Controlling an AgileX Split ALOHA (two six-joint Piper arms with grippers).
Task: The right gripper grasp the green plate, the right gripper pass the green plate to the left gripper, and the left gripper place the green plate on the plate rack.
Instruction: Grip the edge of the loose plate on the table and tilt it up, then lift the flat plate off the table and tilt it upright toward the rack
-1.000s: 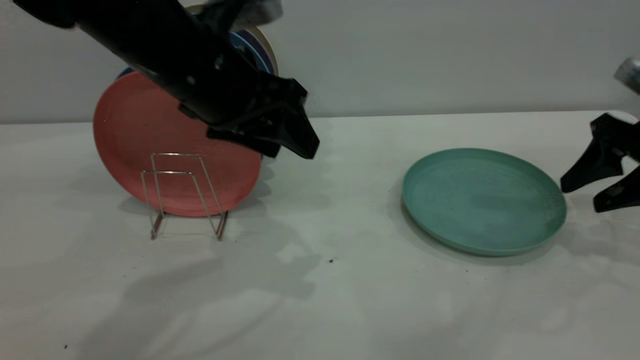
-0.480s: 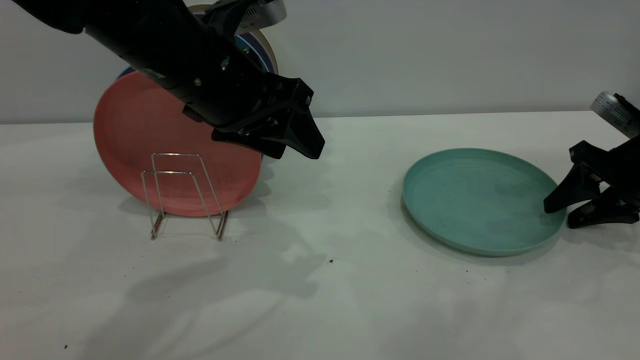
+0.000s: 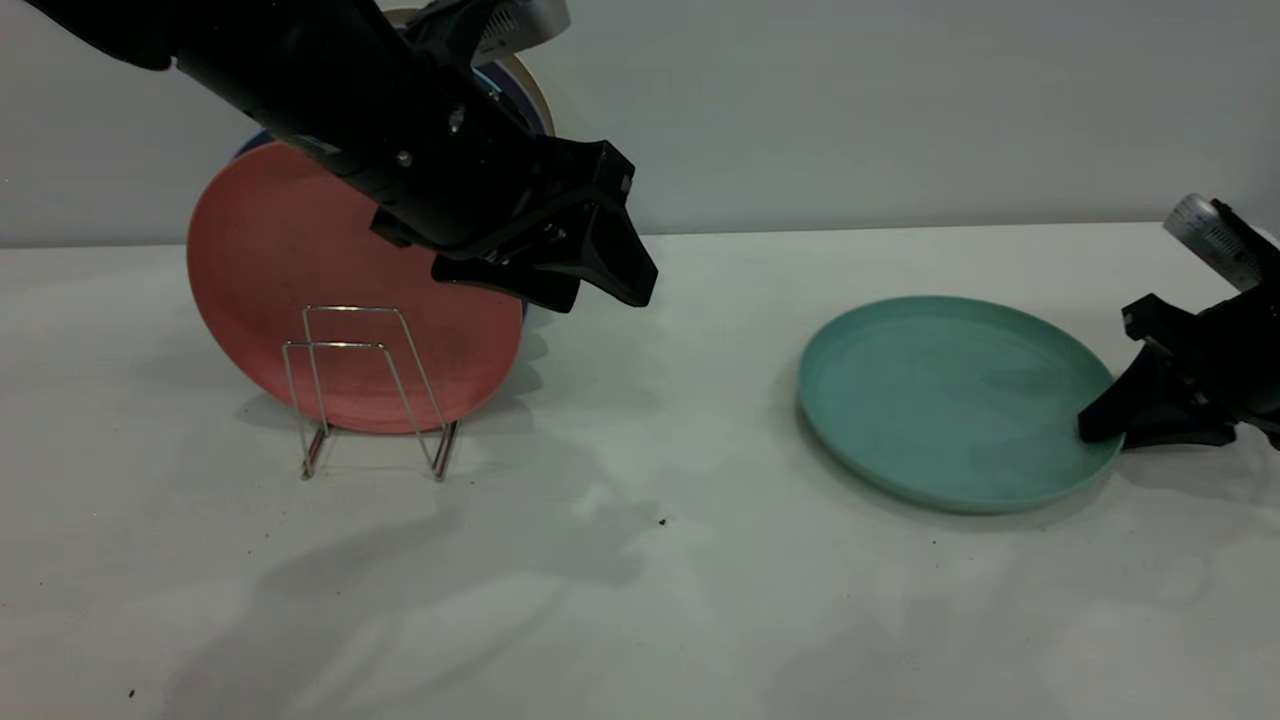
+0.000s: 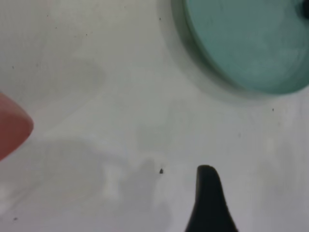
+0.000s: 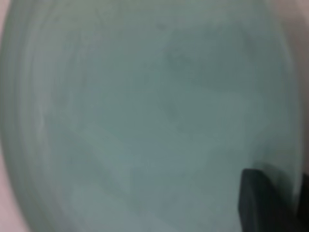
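A pale, speckled worktop [image 3: 640, 560] meets a plain grey wall [image 3: 900, 100]. The right end effector [image 3: 1100, 432] pinches the green plate [image 3: 940, 400]; the left end effector [image 3: 600, 280] hovers open.

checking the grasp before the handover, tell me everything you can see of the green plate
The green plate is round, matte teal-green, with a low raised rim and faint dark specks; it looks like plastic. It lies flat, face up, on the white table, well to the right of the wire rack. The right pincer is at its right edge, one finger over the rim, apparently closing on it. Nothing lies in it. The left pincer hangs apart from it, near the rack.
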